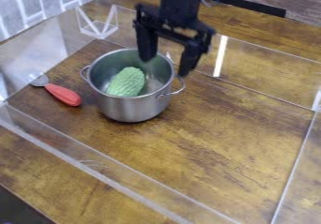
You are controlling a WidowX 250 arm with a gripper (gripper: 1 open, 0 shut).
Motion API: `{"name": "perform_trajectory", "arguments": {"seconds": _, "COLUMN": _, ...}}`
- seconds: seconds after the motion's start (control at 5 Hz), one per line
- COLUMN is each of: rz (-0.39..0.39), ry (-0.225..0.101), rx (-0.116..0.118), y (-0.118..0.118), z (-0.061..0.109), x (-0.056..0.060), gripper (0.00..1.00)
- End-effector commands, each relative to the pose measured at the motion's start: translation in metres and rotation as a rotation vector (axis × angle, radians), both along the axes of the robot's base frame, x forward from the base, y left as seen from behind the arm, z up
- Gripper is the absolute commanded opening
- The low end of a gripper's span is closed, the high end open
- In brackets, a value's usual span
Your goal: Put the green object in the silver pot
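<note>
resting inside the silver pot, left of the frame's centre, the green object leaned at a tilt against the pot's inner wall. above and to the right, in the upper middle of the frame, the blurred dark gripper hung with its fingers spread wide, holding nothing. the red-handled tool lay on the wooden surface just beside the pot, toward the left edge of the frame.
</note>
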State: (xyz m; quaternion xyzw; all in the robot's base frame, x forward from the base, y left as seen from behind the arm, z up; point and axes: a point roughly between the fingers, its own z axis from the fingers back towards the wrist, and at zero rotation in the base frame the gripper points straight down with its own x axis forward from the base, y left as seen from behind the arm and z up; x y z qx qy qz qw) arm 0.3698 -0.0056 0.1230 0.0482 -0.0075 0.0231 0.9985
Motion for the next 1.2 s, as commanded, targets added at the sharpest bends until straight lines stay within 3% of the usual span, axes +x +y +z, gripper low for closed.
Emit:
{"name": "perform_trajectory", "arguments": {"seconds": 0.0, "rz": 0.010, "ry": -0.067, "rx": -0.023, "y": 0.009, "z": 0.026, "x": 0.008, "gripper": 1.00}}
{"name": "perform_trajectory", "arguments": {"seconds": 0.4, "rz": 0.056, "ry": -0.034, "rx": -0.029, "y": 0.015, "z": -0.017, "x": -0.001, "gripper": 1.00}}
{"name": "perform_trajectory", "arguments": {"seconds": 0.6, "rz": 0.078, "ry": -0.054, "rx": -0.017, "y": 0.011, "z": -0.016, "x": -0.003, "gripper": 1.00}}
{"name": "perform_trajectory", "arguments": {"seconds": 0.8, "rz": 0.068, "ry": -0.070, "rx": -0.018, "y": 0.007, "z": -0.004, "x": 0.017, "gripper": 1.00}}
{"name": "perform_trajectory", "arguments": {"seconds": 1.0, "rz": 0.056, "ry": -0.087, "rx": -0.009, "y": -0.006, "z": 0.013, "x": 0.029, "gripper": 1.00}}
